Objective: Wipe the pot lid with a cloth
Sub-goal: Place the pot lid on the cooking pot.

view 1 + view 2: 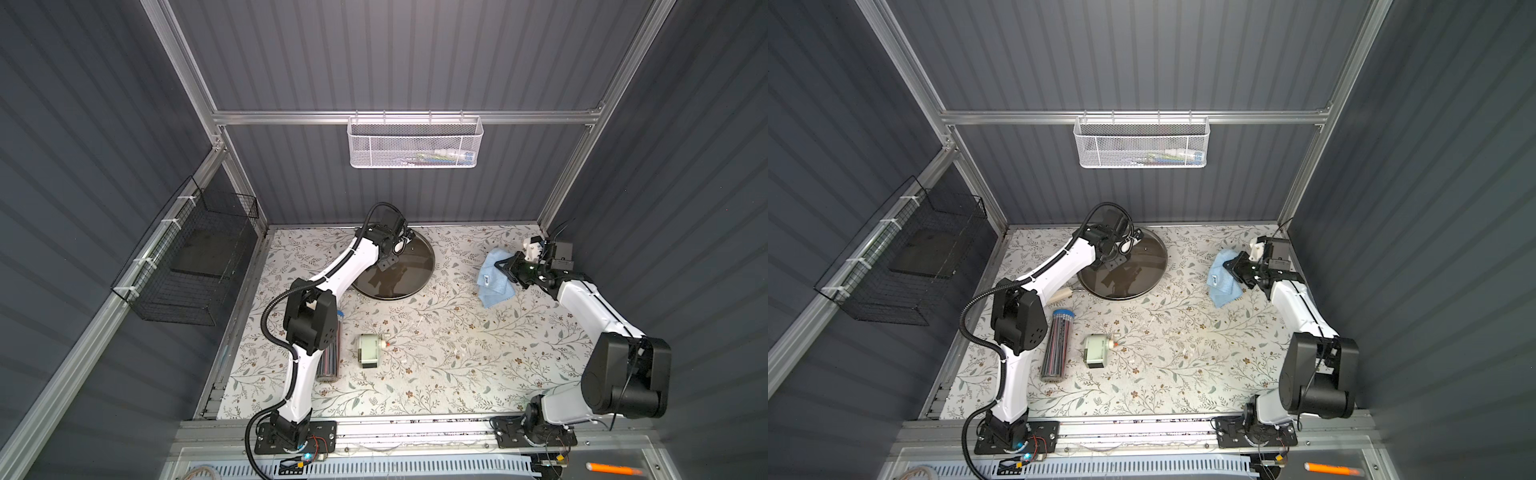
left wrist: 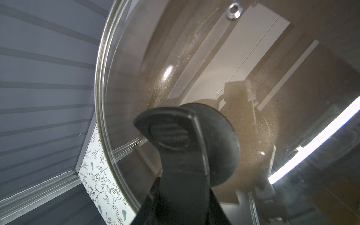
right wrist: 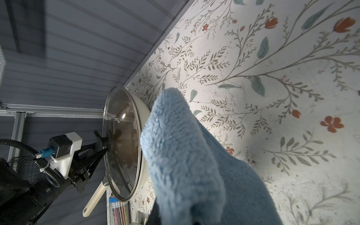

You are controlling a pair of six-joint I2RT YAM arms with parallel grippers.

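The pot lid (image 1: 409, 272) sits at the back of the table (image 1: 457, 353), left of centre, over a cream-coloured pan (image 3: 145, 110) whose pale handle (image 1: 1061, 295) sticks out toward the left arm. Whether the lid rests on the pan's rim or is held just clear of it cannot be told. The lid's far edge lies close to the table's back edge and the ribbed back wall, so there is little room behind it. The left gripper (image 1: 390, 258) reaches in from above, its jaws clamped on the lid's black centre handle (image 2: 194, 140). The right wrist view shows the same grip side-on. The right gripper (image 1: 503, 267) is near the back right corner, close to the side wall, its jaws pressed together on a fold of the light-blue cloth (image 1: 492, 286). The rest of the cloth drapes down beneath them, and I cannot tell whether its lowest corner touches the table. Lid and cloth are well apart, with a bare strip of floral table between them. The middle and front right of the table are open too. At the front left, near the left arm's elbow, lie a clear tube of pencils (image 1: 1057, 345) and just beside it a small pale box (image 1: 370, 351), both well short of the lid's near edge.
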